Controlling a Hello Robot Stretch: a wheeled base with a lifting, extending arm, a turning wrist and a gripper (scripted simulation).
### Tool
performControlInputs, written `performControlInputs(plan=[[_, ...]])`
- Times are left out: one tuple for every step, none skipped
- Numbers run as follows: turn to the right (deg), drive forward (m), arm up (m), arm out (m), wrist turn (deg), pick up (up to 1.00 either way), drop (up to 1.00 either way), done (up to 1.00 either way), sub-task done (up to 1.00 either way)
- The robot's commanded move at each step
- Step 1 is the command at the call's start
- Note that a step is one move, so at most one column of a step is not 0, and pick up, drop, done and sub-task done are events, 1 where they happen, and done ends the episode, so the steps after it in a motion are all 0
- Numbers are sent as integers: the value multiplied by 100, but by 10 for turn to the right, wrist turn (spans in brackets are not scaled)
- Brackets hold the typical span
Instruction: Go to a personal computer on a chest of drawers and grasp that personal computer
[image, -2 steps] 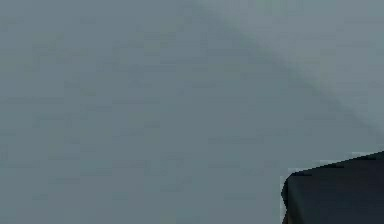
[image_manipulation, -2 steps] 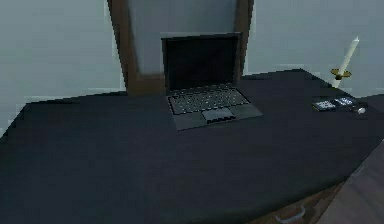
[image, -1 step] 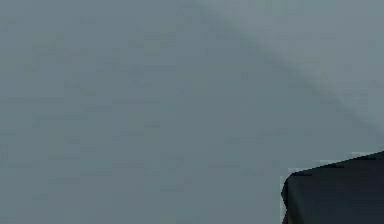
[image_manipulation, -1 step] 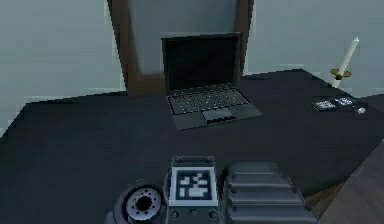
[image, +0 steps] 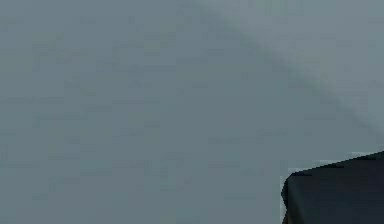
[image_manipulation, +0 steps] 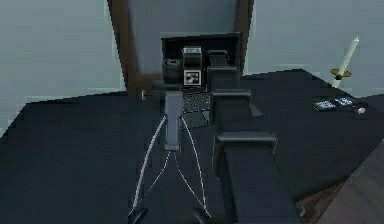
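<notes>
The big dark chest of drawers (image_manipulation: 70, 150) takes up most of the arm side view. One corner of it shows at the forward view's bottom right, with a plain grey wall behind. A brown wooden frame (image_manipulation: 121, 45) stands up at the back of it.

The dark arm (image_manipulation: 245, 165) comes up from the bottom edge and reaches over the top. At its far end sits the personal computer (image_manipulation: 225, 48), near the back, in front of the frame. Its lid is up like an open book, and its flat part with the keys lies on the top.

The hand (image_manipulation: 172, 211) is just in front of the keys. Its two thin fingers (image_manipulation: 148, 175) point away from the computer, over bare dark top, so it holds nothing. I cannot tell how wide the fingers are set.

Far off at the arm side view's right stand a pale candle (image_manipulation: 349, 52) and some small dark things (image_manipulation: 335, 102).

I think the computer is stiff, smooth and a bit heavy for such thin fingers. The screen could crack and the lid could flop. The side edge of the flat bottom part looks like the best place to take hold.
</notes>
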Motion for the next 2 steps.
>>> performControlInputs(plan=[[0, 0, 0, 0, 450, 0, 0, 0, 0], [0, 0, 0, 0, 450, 0, 0, 0, 0]])
